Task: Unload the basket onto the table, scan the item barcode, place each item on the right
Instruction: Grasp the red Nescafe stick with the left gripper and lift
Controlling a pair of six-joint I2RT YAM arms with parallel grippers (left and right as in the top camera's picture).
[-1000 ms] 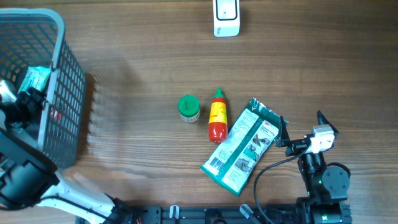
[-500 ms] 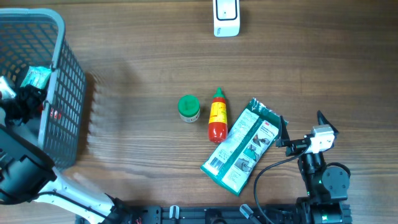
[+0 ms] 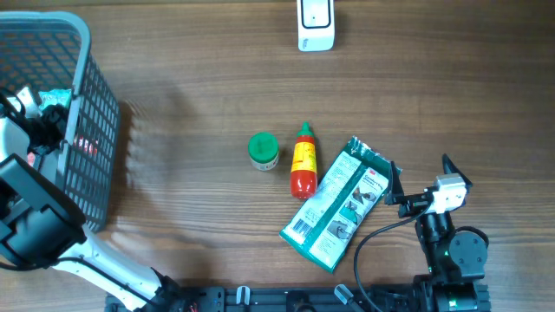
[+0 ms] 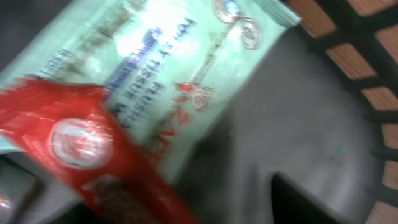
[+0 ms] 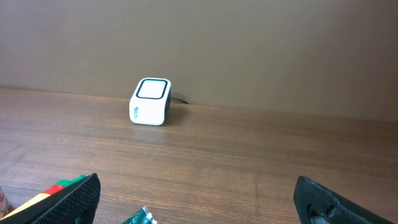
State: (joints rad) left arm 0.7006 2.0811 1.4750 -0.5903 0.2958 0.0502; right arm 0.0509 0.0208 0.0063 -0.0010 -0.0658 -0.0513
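My left gripper (image 3: pixel 39 130) is down inside the grey basket (image 3: pixel 82 52). In the left wrist view a red packet (image 4: pixel 87 149) lies across a mint-green tissue pack (image 4: pixel 168 56), blurred and very close. One dark fingertip (image 4: pixel 311 199) shows at the lower right; the packet sits toward the other side, and whether the jaws touch it does not show. The white scanner (image 3: pixel 315 23) stands at the table's back edge, also in the right wrist view as scanner (image 5: pixel 150 101). My right gripper (image 3: pixel 422 171) rests at the front right, open with nothing between its fingers (image 5: pixel 74 199).
A green-capped jar (image 3: pixel 263 150), a red sauce bottle (image 3: pixel 302 161) and a green pouch (image 3: pixel 340 201) lie mid-table, the pouch just left of my right gripper. The basket's mesh wall (image 4: pixel 367 62) closes in my left gripper.
My left arm has shifted toward the back of the basket, nearer the tissue pack. The right arm and the items on the table have not moved.
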